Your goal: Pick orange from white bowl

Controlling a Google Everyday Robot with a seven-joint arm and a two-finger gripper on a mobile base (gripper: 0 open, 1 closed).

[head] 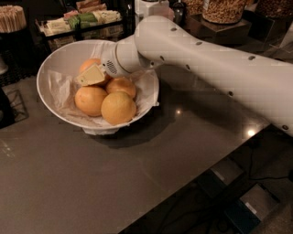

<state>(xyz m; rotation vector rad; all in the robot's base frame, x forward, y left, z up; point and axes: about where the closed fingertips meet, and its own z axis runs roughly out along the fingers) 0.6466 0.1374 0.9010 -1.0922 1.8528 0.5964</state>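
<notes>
The white bowl [55, 61], lined with crinkled paper, stands at the table's back left and holds four oranges. The orange [88, 65], deep orange, lies at the back of the bowl, partly hidden. My gripper [93, 75] reaches into the bowl from the right, and its cream tip lies against this orange's front. A second deep orange one [90, 100] lies front left, a paler yellowish one [118, 108] at the front, and a smaller one [121, 86] under my wrist.
My white arm [206, 64] crosses the table from the right. Behind the bowl are a tray of packets [82, 20], a holder of sticks [11, 18] and jars [224, 9]. The dark table's front edge [183, 183] runs diagonally at the lower right.
</notes>
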